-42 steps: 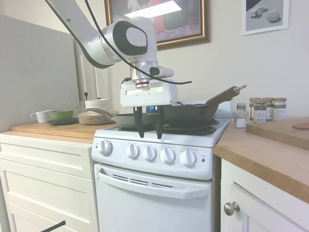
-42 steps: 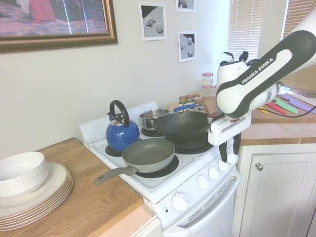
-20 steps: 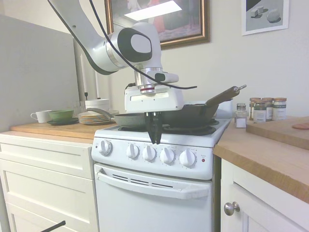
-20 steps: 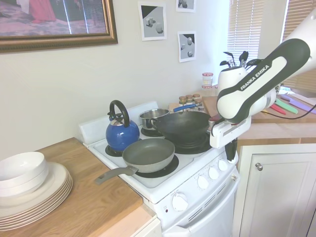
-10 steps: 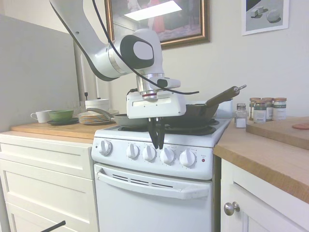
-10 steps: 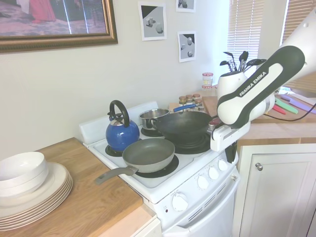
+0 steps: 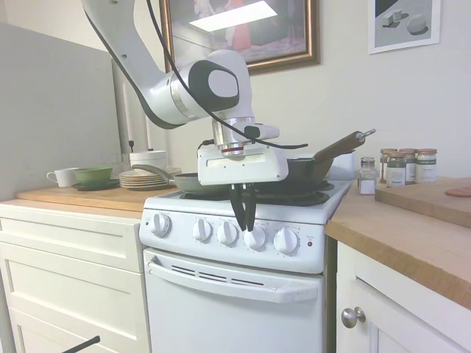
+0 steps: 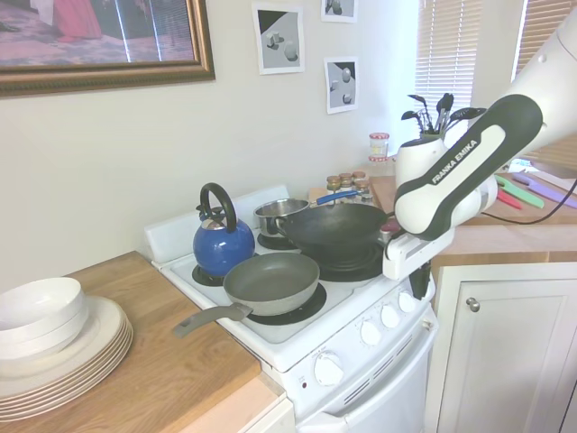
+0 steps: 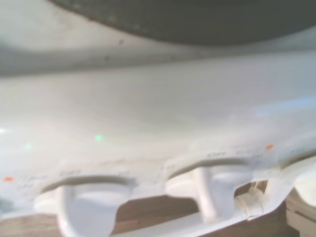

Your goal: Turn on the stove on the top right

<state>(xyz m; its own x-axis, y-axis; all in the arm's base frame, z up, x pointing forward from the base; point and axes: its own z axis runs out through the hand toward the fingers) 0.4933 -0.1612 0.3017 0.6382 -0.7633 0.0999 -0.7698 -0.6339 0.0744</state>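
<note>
The stove (image 7: pixel 243 294) is seen centred between cabinets. The gripper (image 7: pixel 244 223), fingers pressed together and empty, is held at twelve o'clock of a knob (image 7: pixel 255 237); the wrong knob could be nudged, since five sit close together.

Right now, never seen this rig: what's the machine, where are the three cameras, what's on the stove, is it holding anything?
It is a white robot arm ending in a two-finger pincer. Two pictures come from cameras standing in the kitchen on opposite sides of the arm; the third, blurry one is mounted on the wrist and looks closely at the knobs. The stove carries a blue kettle, a small steel pot, a grey frying pan and a dark wok. The pincer holds nothing: its fingers are pressed together, pointing down just above the row of knobs, near the fourth knob from the left. It looks poised to nudge one.
</note>
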